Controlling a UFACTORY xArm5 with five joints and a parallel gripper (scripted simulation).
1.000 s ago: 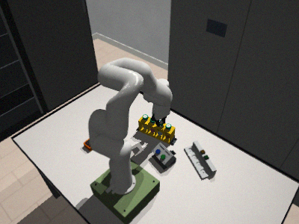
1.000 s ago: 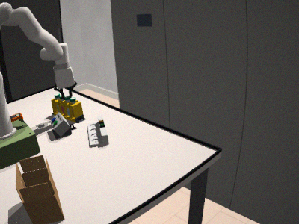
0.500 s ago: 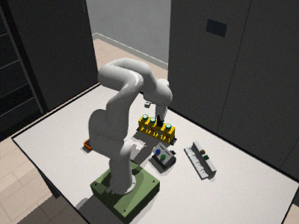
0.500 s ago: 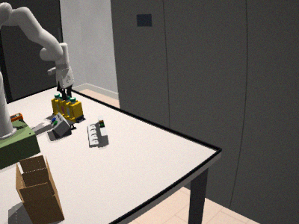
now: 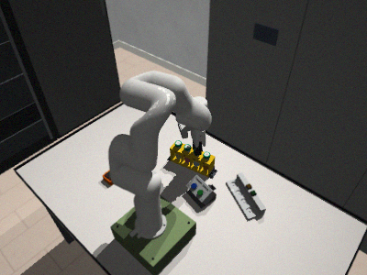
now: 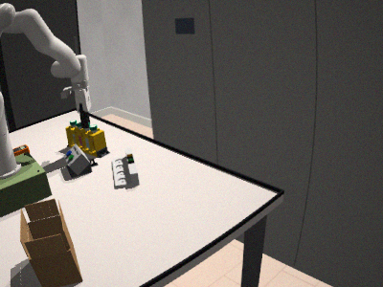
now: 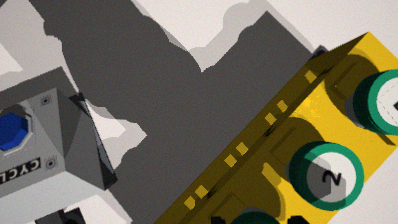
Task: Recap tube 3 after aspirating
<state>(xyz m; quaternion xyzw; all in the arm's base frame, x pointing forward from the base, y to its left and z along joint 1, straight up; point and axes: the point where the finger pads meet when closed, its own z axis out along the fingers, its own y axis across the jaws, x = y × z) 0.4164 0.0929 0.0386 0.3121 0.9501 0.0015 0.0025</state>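
Cap 3 [image 7: 252,218] (frame-bottom edge) clamped in end effector [image 5: 197,150].

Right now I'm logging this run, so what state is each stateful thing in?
Gripper: shut on the cap of tube 3, over the decapping station.
Cap of tube 2: on its tube.
Cap of tube 4: on its tube.
CYCLE key: blue, unlit.
READY key: green, no glow seen.
Cap tray: nests look unfilled; lamps too small to judge.
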